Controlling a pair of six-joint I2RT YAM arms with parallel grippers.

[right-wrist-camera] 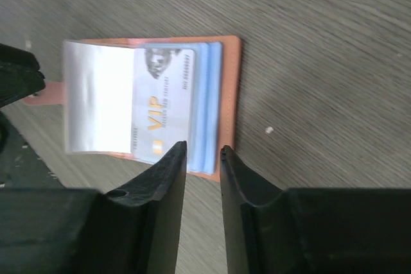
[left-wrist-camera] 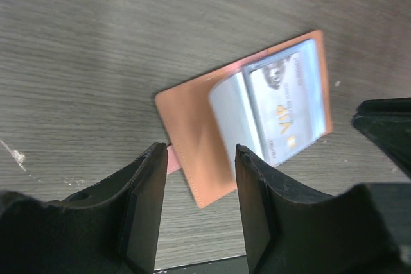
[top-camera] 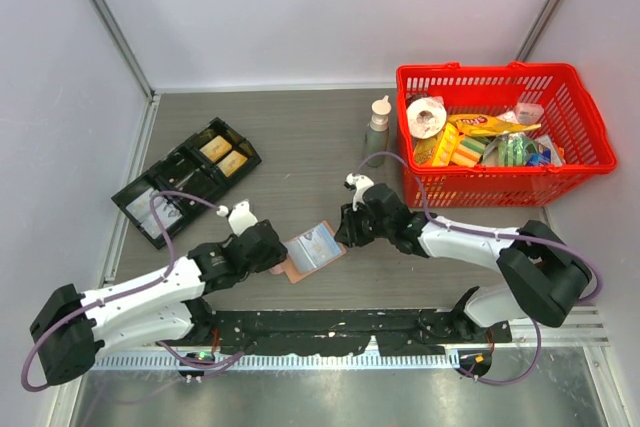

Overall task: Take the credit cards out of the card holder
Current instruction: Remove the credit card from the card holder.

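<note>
The tan-pink card holder (top-camera: 300, 265) lies open on the wooden table between my two grippers. In the left wrist view its tan leather (left-wrist-camera: 189, 139) shows, with a pale "VIP" credit card (left-wrist-camera: 286, 110) in the lining. In the right wrist view the same card (right-wrist-camera: 160, 101) lies over blue-grey cards (right-wrist-camera: 209, 94), beside a pale curved flap (right-wrist-camera: 96, 94). My left gripper (top-camera: 275, 252) (left-wrist-camera: 199, 158) is open and empty at the holder's left corner. My right gripper (top-camera: 345, 232) (right-wrist-camera: 203, 152) is slightly open and empty, just off the holder's right edge.
A red basket (top-camera: 505, 69) full of groceries stands at the back right, with a small pump bottle (top-camera: 377, 125) to its left. A black compartment tray (top-camera: 185, 179) lies at the left. Walls close in the table on three sides.
</note>
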